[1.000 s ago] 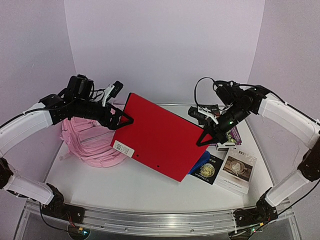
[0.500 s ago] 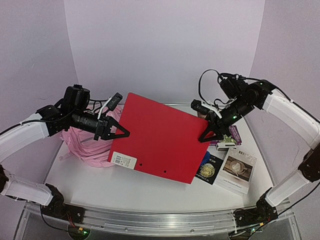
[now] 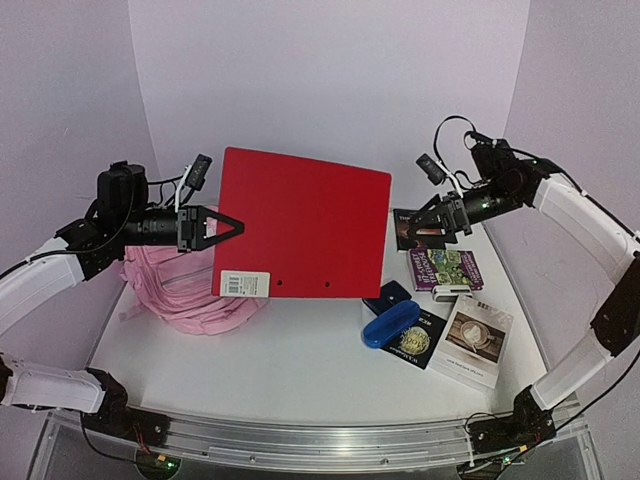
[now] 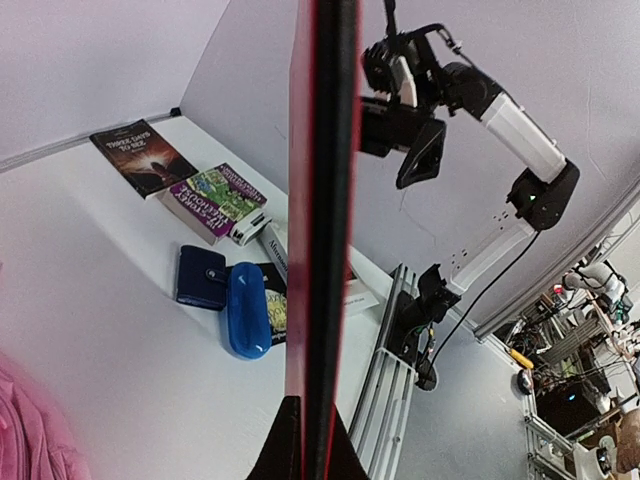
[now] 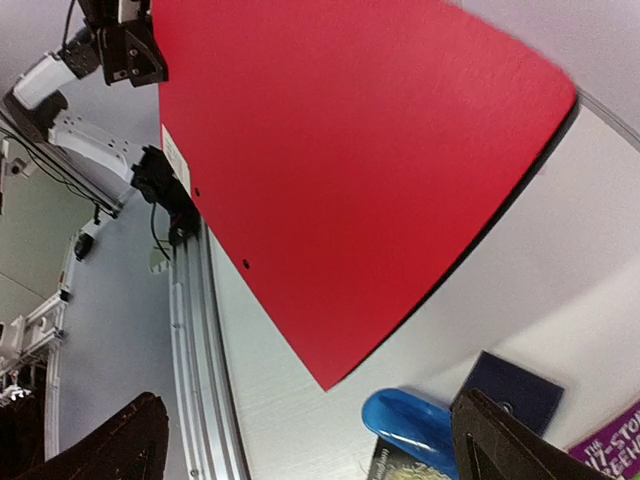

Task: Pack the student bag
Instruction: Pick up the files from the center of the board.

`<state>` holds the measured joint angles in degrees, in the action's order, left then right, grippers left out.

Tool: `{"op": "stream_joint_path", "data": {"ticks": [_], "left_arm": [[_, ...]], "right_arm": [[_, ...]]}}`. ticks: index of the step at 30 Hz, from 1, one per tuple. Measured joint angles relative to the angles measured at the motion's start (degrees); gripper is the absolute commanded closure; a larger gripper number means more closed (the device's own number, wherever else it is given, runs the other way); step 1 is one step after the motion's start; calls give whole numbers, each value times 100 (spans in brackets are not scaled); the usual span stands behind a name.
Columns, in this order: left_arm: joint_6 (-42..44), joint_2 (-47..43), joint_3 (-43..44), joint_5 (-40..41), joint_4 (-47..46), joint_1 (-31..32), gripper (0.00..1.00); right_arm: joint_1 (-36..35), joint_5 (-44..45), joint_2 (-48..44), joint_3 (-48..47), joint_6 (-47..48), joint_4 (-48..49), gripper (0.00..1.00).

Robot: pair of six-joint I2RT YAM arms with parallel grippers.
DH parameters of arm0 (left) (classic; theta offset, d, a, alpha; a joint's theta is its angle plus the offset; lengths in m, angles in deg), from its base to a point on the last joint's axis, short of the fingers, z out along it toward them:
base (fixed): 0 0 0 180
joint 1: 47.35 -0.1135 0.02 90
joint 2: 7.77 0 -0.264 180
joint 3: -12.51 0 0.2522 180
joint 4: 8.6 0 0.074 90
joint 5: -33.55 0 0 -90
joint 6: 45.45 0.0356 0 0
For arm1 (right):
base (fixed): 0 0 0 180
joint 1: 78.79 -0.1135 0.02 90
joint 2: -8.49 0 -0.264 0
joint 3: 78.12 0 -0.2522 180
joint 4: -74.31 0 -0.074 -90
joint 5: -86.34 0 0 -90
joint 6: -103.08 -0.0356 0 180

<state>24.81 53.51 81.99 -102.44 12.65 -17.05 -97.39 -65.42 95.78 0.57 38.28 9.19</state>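
I saw a plain red folder with a white label, a pink student bag, a blue case.

The left gripper holds a red folder upright beside the student bag.

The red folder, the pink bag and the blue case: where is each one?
red folder [image 3: 305, 225]: top view, middle of its front cover.
pink bag [image 3: 185, 290]: top view, bare fabric left of the folder.
blue case [image 3: 391, 325]: top view, middle of its lid.
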Motion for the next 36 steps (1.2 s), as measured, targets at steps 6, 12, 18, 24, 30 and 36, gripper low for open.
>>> {"op": "stream_joint_path", "data": {"ticks": [6,12,18,24,30,36], "left_arm": [[-505,11,0,-462,-642,-37,100],[-815,151,0,-838,-925,-40,100],[-1000,283,0,-993,-1126,-51,100],[-1104,393,-4,-1100,-1304,-53,100],[-1003,452,29,-710,-1064,-87,41],[-475,470,452,821,379,-66,21]], "right_arm": [[-48,-223,9,726,-923,942,3],[-46,-642,37,799,-1430,1564,28],[-119,-1144,37,827,-1628,1766,49],[-344,-1426,37,962,-1755,1794,84],[-418,-1711,36,987,-1868,1800,100],[-450,-1204,59,987,-2217,1814,100]]}}
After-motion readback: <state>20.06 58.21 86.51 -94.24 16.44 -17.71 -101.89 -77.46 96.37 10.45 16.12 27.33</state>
